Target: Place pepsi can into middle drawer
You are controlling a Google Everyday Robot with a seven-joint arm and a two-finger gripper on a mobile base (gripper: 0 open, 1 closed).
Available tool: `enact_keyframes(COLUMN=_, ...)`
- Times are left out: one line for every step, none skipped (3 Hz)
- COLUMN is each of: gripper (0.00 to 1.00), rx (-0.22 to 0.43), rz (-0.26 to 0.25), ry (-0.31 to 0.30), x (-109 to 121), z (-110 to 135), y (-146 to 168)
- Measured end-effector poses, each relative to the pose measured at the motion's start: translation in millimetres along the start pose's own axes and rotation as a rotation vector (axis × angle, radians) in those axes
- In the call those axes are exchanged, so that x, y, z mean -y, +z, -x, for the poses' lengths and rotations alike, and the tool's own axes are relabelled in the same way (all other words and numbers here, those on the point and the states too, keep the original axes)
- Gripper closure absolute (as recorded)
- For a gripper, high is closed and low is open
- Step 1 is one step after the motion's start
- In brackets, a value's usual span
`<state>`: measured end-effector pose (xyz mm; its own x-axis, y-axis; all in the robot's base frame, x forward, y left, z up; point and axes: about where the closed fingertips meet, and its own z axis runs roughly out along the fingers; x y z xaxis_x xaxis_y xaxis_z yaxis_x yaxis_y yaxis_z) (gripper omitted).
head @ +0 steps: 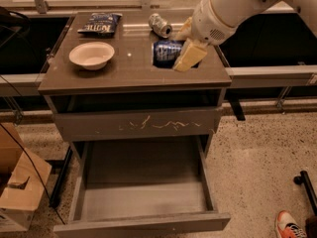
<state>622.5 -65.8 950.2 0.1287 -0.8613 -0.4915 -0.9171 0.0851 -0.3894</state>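
Gripper: the gripper (179, 50) is over the right back part of the cabinet top, and its two yellow fingers (190, 56) pinch the pepsi can.
Pepsi can: the pepsi can (167, 50) lies on its side between the fingers, with a dark shadow under it.
Cabinet top: the cabinet top (130, 74) is smooth, brown and a bit shiny.
On the top: a white bowl (91, 55) sits on the left, a blue chip bag (99, 23) lies behind it, and a silver can (159, 25) lies on its side at the back.
Scratched drawer: the scratched drawer (138, 125) is pushed in.
Middle drawer: the middle drawer (143, 182) below it is pulled far out, showing its grey floor.
Room: the floor (257, 152) is speckled stone, with a cardboard box (20, 182) at the left and an orange shoe (289, 225) at the bottom right.
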Motion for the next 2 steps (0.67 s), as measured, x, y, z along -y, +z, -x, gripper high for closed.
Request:
enact_keyframes(gripper=1.00, rx=0.028, rz=0.109, ry=-0.063, x=-70, z=9, y=1)
enact_keyframes(gripper=1.00, rx=0.066, rz=0.165, ry=-0.028, x=-127, z=1, y=10)
